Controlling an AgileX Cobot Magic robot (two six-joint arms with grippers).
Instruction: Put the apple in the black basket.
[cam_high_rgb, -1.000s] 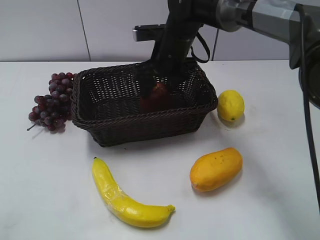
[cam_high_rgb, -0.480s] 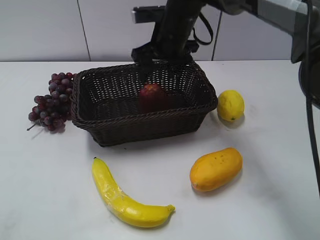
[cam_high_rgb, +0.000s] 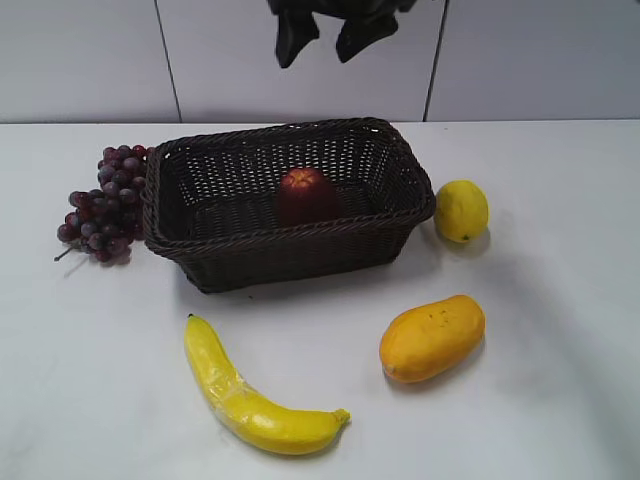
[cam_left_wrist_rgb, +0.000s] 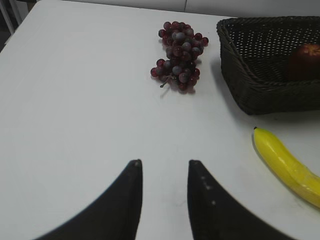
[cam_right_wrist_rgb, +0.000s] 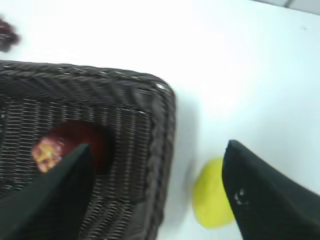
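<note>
The dark red apple (cam_high_rgb: 306, 193) lies inside the black basket (cam_high_rgb: 250, 260), near its middle. It also shows in the right wrist view (cam_right_wrist_rgb: 70, 145) and in the left wrist view (cam_left_wrist_rgb: 305, 59) inside the basket (cam_left_wrist_rgb: 260, 95). My right gripper (cam_high_rgb: 325, 35) is open and empty, high above the basket's back rim; in its own view the fingers (cam_right_wrist_rgb: 157, 155) straddle the basket's braided corner (cam_right_wrist_rgb: 162, 130). My left gripper (cam_left_wrist_rgb: 162, 165) is open and empty above bare table, left of the basket.
A bunch of dark grapes (cam_high_rgb: 100, 205) lies against the basket's left side. A yellow lemon (cam_high_rgb: 462, 210) sits right of the basket. An orange mango (cam_high_rgb: 432, 337) and a yellow banana (cam_high_rgb: 250, 395) lie in front on the white table.
My right gripper let go of the apple in the basket and rose straight up, now near the top edge of the exterior view. The apple stays in the basket.
</note>
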